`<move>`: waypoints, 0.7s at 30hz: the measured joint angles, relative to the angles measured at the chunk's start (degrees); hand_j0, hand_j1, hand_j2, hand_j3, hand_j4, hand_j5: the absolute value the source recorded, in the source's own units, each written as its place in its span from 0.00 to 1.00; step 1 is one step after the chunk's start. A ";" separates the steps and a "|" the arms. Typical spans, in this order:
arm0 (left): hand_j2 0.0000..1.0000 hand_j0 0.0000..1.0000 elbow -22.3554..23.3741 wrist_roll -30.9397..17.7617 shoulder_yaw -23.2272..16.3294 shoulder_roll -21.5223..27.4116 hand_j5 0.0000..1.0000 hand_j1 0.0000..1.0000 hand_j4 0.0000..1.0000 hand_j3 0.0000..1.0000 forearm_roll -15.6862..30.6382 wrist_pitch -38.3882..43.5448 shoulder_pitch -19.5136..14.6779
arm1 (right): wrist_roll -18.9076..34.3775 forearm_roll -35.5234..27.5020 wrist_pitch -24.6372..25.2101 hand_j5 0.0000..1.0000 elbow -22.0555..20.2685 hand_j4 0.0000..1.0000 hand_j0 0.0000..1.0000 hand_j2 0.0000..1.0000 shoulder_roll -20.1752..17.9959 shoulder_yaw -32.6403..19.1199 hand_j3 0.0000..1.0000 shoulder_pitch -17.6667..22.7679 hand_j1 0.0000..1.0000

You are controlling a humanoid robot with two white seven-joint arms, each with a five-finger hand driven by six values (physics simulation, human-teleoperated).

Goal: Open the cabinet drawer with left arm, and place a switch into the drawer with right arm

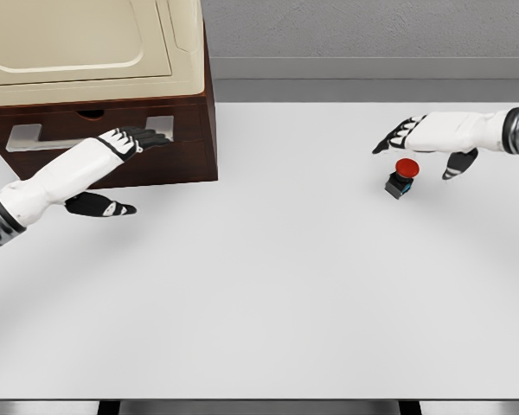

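Switch (402, 176) is sitting upright, button up, at two o'clock on the table (268, 294); right hand (428, 138) is hovering spread above it, left hand's fingers (143, 138) are lying extended on the drawer handle (86, 134).

cabinet (104, 95) on table (268, 303) at far-left corner | drawer (95, 138) in cabinet front, left hand (112, 156) at its handle (86, 131) | switch (402, 177) near far-right edge | right hand (428, 138) just behind switch

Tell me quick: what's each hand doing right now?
Left hand: open, fingers reaching onto the drawer handle, not clearly gripping.
Right hand: open, above the red switch, holding nothing.
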 measured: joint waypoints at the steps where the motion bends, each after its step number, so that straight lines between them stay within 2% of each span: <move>1: 1.00 1.00 0.22 0.00 0.04 0.00 1.00 1.00 1.00 1.00 0.02 -0.01 0.00 | 0.00 0.21 0.00 1.00 0.65 1.00 1.00 1.00 0.30 0.04 1.00 0.00 1.00; 9: 1.00 1.00 1.82 0.00 0.00 -0.05 1.00 1.00 1.00 1.00 0.27 -0.06 0.09 | 0.00 1.61 -0.01 1.00 3.82 1.00 1.00 1.00 2.18 1.85 1.00 -0.09 1.00; 21: 1.00 1.00 1.51 0.57 0.12 0.41 1.00 1.00 1.00 1.00 1.12 -0.42 1.76 | 0.00 2.39 0.01 1.00 7.06 1.00 1.00 1.00 3.90 2.81 1.00 -0.97 1.00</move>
